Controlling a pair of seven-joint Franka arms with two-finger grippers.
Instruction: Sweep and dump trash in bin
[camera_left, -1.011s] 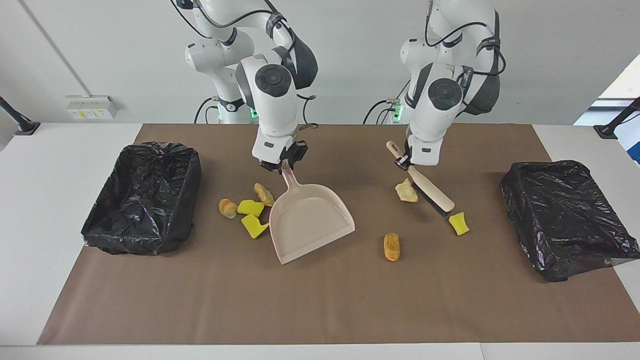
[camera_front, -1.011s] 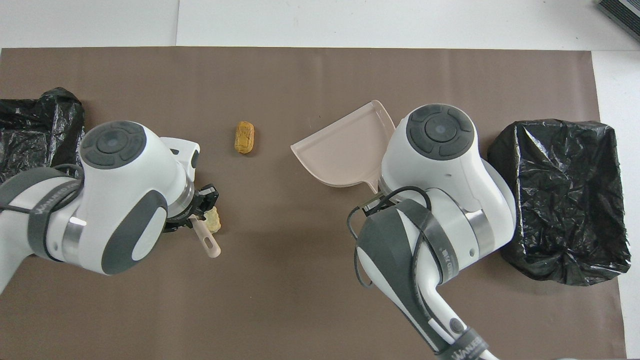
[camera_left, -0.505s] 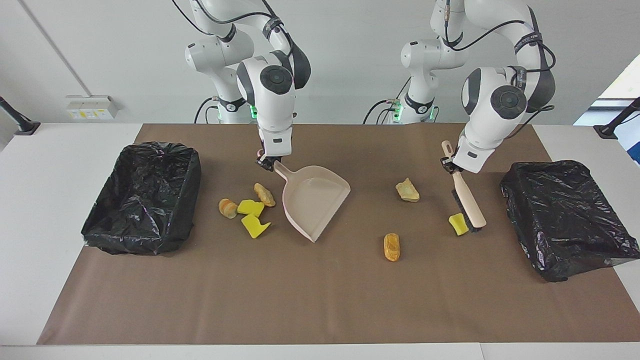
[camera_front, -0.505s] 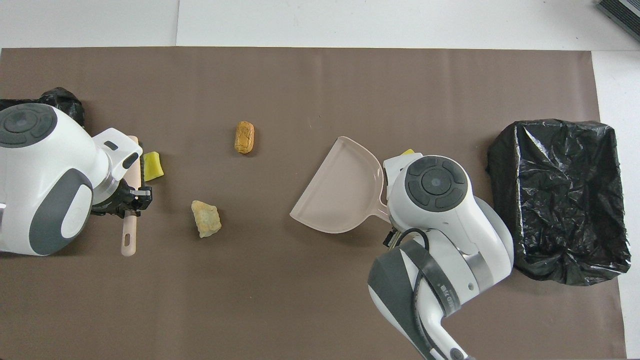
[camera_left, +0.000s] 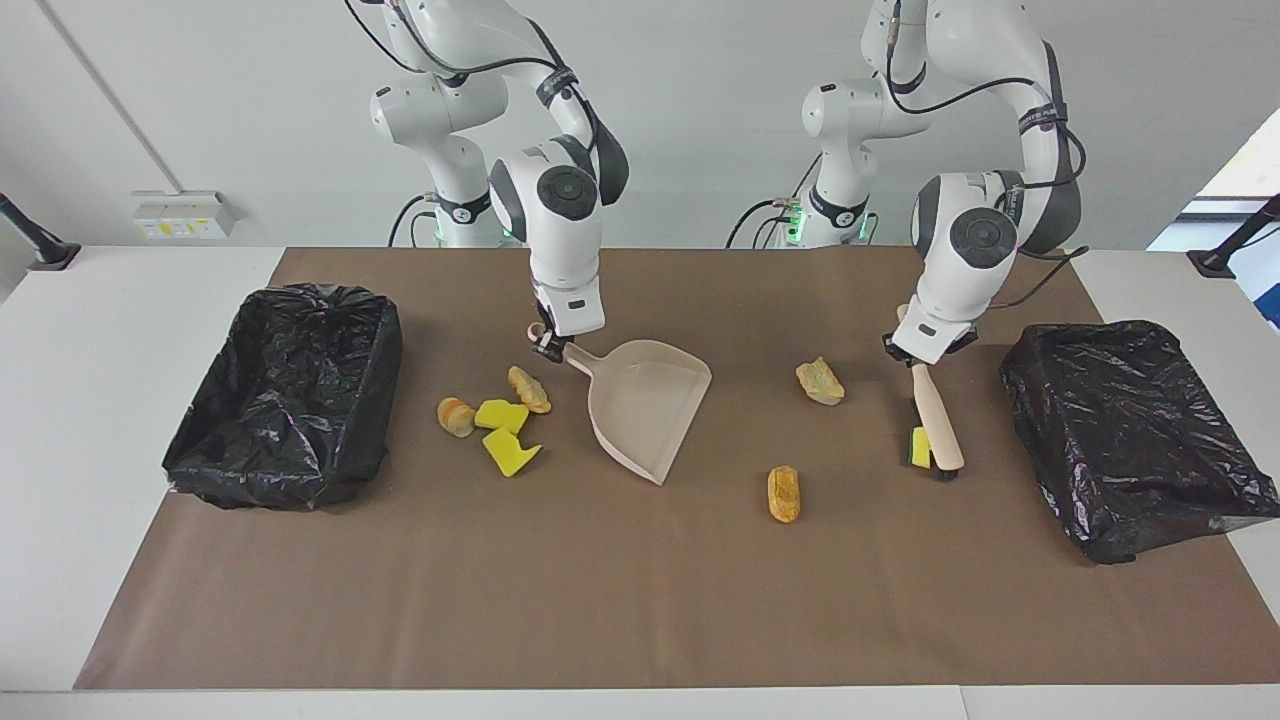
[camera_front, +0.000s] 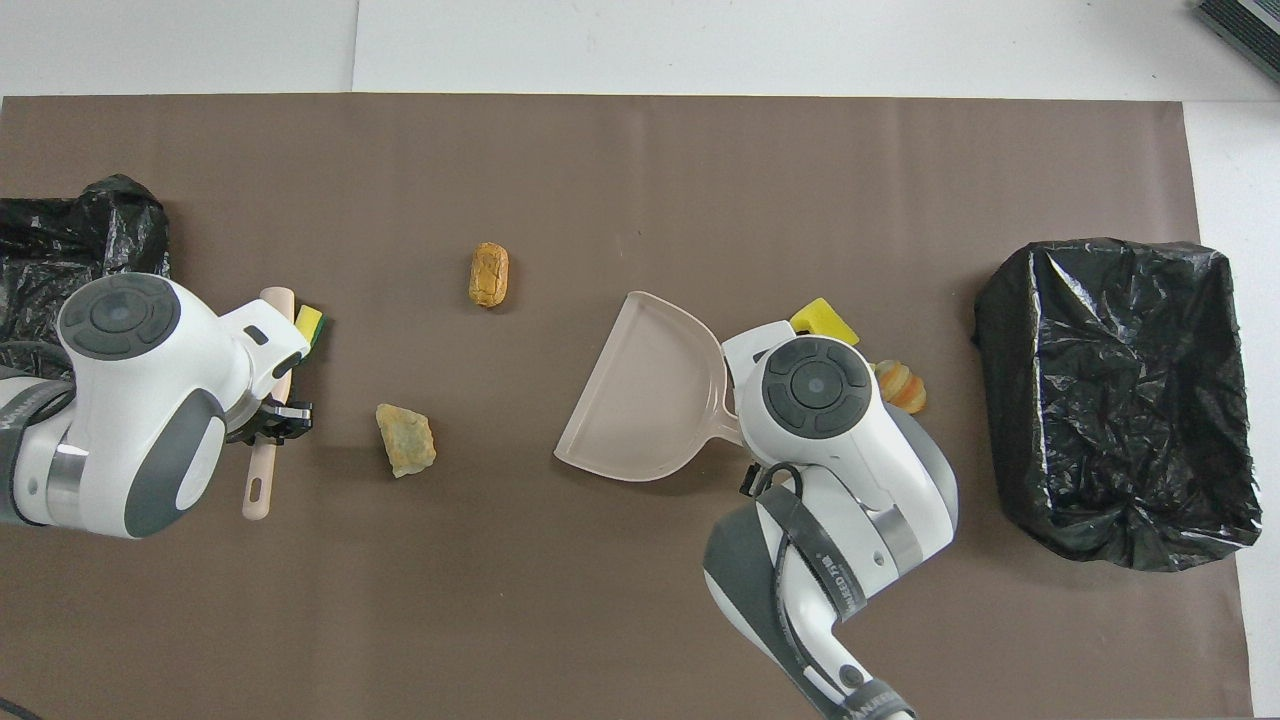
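My right gripper (camera_left: 550, 345) is shut on the handle of the pale pink dustpan (camera_left: 645, 400), whose mouth opens away from the robots toward the table's middle. Several scraps of trash (camera_left: 500, 415), yellow wedges and brown lumps, lie beside the pan toward the right arm's end. My left gripper (camera_left: 912, 355) is shut on the beige-handled brush (camera_left: 935, 420), its head touching a yellow wedge (camera_left: 919, 447). A brown lump (camera_left: 820, 381) and a bread-like piece (camera_left: 784, 493) lie between pan and brush. In the overhead view the brush handle (camera_front: 262, 470), wedge (camera_front: 310, 322) and dustpan (camera_front: 645, 390) show.
A black-lined bin (camera_left: 290, 395) stands at the right arm's end of the brown mat, and a second bin (camera_left: 1130, 430) at the left arm's end, close to the brush. White table borders the mat on every side.
The left arm carried the brush from the brown lump toward its own end, setting the head against the yellow wedge. The right arm turned the dustpan and shifted it toward the middle.
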